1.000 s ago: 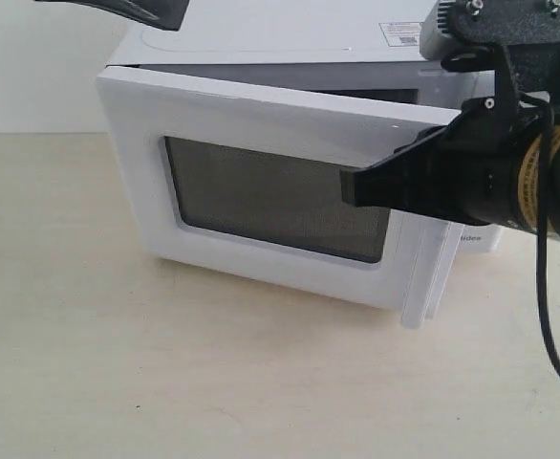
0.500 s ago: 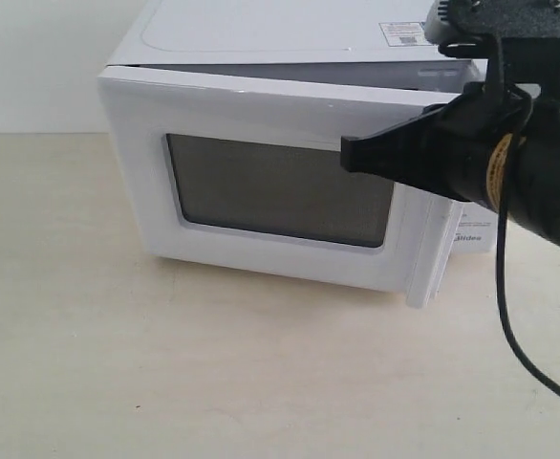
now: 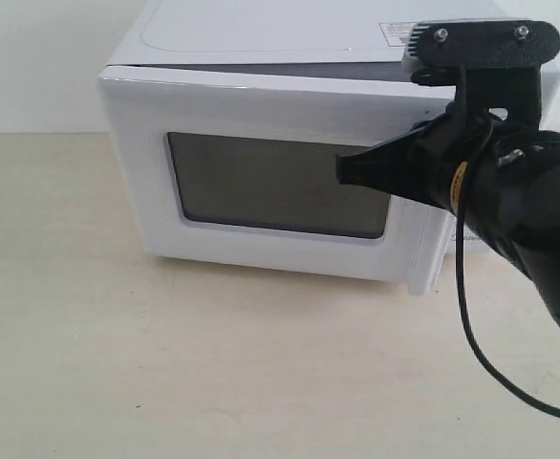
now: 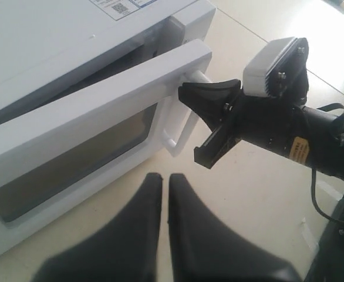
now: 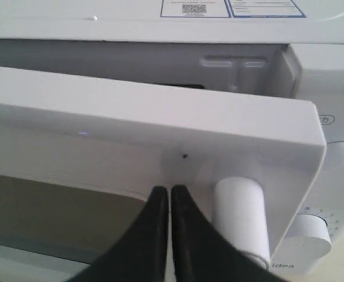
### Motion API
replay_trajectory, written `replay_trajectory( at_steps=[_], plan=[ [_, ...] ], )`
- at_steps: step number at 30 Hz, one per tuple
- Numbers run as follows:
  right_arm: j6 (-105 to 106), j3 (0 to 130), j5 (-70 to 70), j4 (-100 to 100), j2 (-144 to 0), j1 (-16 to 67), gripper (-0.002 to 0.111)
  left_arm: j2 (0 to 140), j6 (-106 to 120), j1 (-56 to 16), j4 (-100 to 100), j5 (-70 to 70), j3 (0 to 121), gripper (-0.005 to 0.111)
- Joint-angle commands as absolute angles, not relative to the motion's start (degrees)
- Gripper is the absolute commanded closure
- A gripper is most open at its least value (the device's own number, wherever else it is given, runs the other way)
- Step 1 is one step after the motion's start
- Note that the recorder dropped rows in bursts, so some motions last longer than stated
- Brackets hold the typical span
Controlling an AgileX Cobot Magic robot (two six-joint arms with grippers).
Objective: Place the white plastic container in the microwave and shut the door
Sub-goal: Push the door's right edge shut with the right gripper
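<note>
White door (image 3: 261, 105) meets my right fingers (image 5: 169, 197), clenched on nothing, beside its handle (image 5: 242, 217). A slit on the microwave (image 3: 261, 29) is yet to shut. I cannot see the white plastic container, presumably inside. My left fingers (image 4: 165, 179), clenched empty, hover well apart. Pale surface (image 3: 165, 363) below, white wall (image 3: 32, 67) beyond.

Bright, soft light; glare bleaches the table (image 4: 319, 29), and the left claw (image 4: 163, 182) looks blurred.

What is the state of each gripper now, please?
Left gripper: closed, holding nothing.
Right gripper: closed, holding nothing, tips at the door.
</note>
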State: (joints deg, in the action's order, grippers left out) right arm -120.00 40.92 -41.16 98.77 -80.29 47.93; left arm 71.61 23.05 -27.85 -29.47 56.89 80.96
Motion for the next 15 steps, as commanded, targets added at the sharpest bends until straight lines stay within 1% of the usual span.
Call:
replay_trajectory(
  at_steps=[1,8,15],
  plan=[
    [-120.09,41.81,-42.55,99.95,-80.63,47.89,0.108,71.16,22.16,-27.91,-29.48,57.44,81.25,0.102],
    [-120.09,42.94,-44.75,99.95,-80.67,47.64,0.108,71.16,22.16,-27.91,-29.48,57.44,81.25,0.102],
    [-120.09,43.33,-40.72,99.95,-80.67,42.79,0.108,71.16,22.16,-27.91,-29.58,57.30,81.25,0.102]
  ],
)
